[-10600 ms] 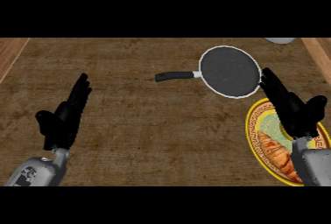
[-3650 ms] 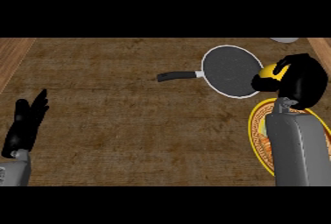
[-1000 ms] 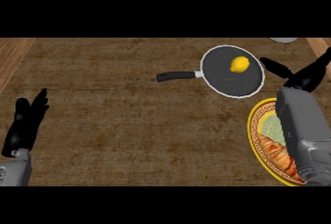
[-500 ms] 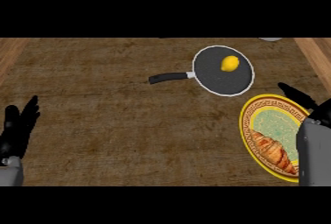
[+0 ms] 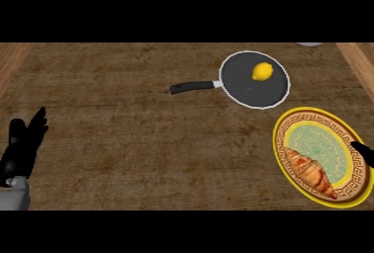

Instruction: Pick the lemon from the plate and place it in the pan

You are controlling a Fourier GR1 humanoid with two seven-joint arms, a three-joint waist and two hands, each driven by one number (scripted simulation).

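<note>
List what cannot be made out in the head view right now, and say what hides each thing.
- Right hand: only a dark tip shows at the view's right edge over the plate; the edge cuts off the rest, so its fingers cannot be judged.
- Pale object at the counter's far edge: cut off at the top, too little showing to identify.
- Left hand: seen edge-on at the left, so its palm side is hidden.

The left hand [image 5: 22, 146] is matte black with slim, tapered fingers on a pale grey forearm [image 5: 13, 195]; of the right hand [image 5: 364, 150] only a black tip shows.
</note>
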